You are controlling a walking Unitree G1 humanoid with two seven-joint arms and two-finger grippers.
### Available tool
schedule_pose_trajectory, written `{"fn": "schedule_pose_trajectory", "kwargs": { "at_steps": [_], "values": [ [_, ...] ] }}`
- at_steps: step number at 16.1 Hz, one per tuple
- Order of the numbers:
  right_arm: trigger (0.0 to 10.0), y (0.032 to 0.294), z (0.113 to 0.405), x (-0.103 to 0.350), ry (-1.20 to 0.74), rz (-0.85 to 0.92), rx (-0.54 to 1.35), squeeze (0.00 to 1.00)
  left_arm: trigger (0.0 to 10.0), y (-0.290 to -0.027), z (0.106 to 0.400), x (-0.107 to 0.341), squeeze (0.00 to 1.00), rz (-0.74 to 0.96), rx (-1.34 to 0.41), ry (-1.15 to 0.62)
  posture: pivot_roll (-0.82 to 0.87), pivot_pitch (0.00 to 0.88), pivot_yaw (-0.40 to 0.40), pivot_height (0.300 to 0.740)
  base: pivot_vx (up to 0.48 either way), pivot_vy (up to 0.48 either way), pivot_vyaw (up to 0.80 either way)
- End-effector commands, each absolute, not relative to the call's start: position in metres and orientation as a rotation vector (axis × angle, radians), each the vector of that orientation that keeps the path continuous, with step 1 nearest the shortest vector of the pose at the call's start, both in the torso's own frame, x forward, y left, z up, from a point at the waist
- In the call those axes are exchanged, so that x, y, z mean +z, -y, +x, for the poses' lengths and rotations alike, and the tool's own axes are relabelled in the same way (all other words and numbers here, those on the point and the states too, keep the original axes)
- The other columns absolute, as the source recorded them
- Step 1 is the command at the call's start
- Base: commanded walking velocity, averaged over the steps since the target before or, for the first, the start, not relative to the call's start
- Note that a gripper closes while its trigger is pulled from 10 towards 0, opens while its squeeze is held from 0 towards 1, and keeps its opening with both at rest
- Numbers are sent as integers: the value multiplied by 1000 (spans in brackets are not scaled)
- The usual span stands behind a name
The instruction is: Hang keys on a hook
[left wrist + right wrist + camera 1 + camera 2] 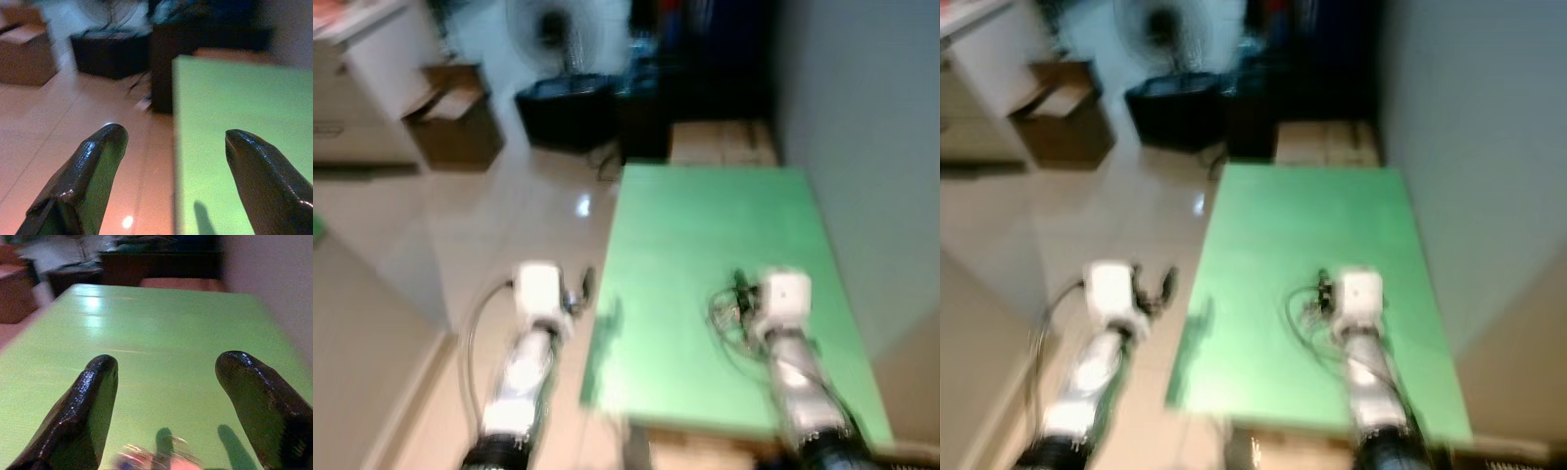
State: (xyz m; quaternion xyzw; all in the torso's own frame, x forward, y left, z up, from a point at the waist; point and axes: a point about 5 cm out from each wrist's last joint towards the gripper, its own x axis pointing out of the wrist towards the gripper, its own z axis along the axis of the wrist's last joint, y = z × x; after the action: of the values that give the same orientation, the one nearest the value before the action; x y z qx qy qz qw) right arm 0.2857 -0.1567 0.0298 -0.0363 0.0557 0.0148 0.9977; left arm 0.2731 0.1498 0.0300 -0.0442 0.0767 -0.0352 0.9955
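Item: keys (151, 460). Location: on the green table (705, 235), directly under the right gripper (166, 377), between and just below its two fingertips. A small blurred cluster, reddish and pale, with a loop or ring faintly showing.

Handling, as judged: light, loose and jointed; the metal is hard and likely slippery against the smooth tabletop, and the pieces will swing once lifted. Not fragile. Best hold is probably across the ring or the thickest bunch, leaving a free loop to slip over a hook.

Right gripper: released, fingers spread wide, holding nothing, poised above the table near its right-hand middle.

Left gripper (173, 142): also released, fingers apart, empty; it hangs over the floor (509, 215) just beside the table's left edge.

Surroundings: a grey wall (862, 117) along the table's right side; a cardboard box (455, 117), a standing fan (568, 29) and a dark bin (566, 110) on the floor beyond the table.

Hard to make out: both head views are motion-blurred. The keys are cut off at the edge of the right wrist view and smeared; their number and any tag cannot be told. Thin dark cable near the right wrist confuses the outline there. A hook cannot be identified.
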Motion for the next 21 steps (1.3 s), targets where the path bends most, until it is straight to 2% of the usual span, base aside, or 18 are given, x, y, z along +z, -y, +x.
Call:
{"fn": "schedule_pose_trajectory", "kwargs": {
  "at_steps": [1,6,14,21],
  "values": [
    [10000,170,282,24,-146,-103,3,0,10000,-140,277,36,0,-101,-87,-129,-180,0,106,740,0,0,0],
    [10000,173,282,23,-158,-95,-17,0,10000,-136,276,34,0,-99,-108,-135,-191,0,112,740,0,0,0],
    [10000,175,289,6,-351,22,-105,0,10000,-141,282,40,0,-56,-153,-133,-187,0,161,740,0,0,0],
    [10000,172,288,-11,-561,8,18,0,10000,-142,281,42,0,-58,-149,-141,-182,0,159,740,0,0,0]
  ]
}}
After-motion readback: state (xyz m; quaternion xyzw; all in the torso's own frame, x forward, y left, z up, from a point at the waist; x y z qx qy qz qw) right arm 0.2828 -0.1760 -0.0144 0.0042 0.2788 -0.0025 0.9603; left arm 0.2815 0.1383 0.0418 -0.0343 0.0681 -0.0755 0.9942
